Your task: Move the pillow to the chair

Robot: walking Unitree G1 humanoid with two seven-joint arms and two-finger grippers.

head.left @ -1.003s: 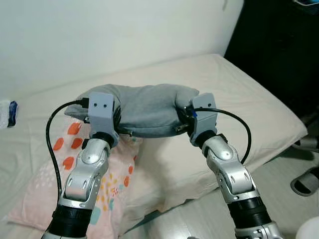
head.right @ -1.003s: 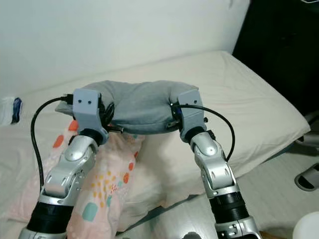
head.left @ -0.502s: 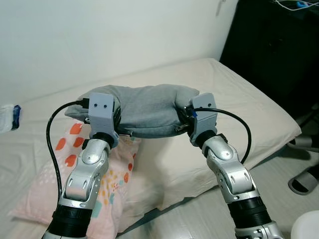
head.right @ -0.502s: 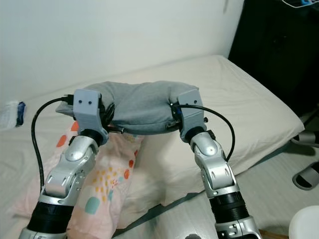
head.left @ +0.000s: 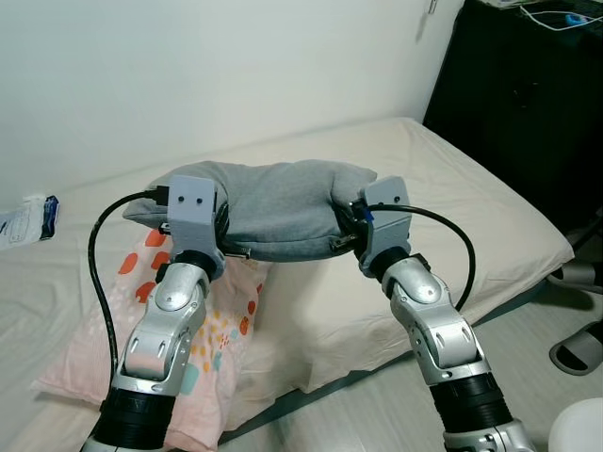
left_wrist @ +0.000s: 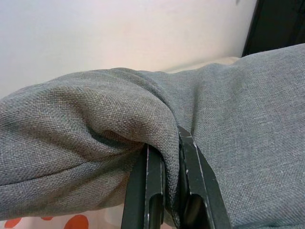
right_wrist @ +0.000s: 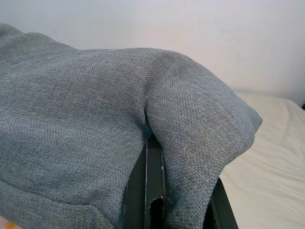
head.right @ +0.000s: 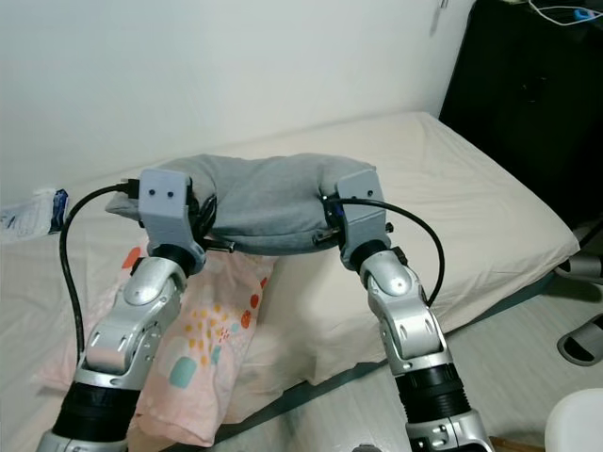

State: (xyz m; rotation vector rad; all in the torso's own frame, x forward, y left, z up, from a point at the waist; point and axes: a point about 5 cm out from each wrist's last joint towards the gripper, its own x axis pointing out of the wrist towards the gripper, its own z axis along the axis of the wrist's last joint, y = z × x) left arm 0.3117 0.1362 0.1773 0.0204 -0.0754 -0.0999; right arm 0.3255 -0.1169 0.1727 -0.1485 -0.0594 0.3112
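pillow (head.left: 278,207): grey, lifted clear above the bed (head.left: 452,188), slung between both grippers
left gripper (left_wrist: 164,176): clamped on pillow's left end
right gripper (right_wrist: 167,191): pinching fabric at its right end

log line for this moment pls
phase: carry | left gripper: shut on grey pillow | right gripper: shut on grey pillow | pillow: lifted above bed

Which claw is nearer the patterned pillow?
Left. The left claw holds the grey pillow above the patterned pillow; the right claw is beside it.
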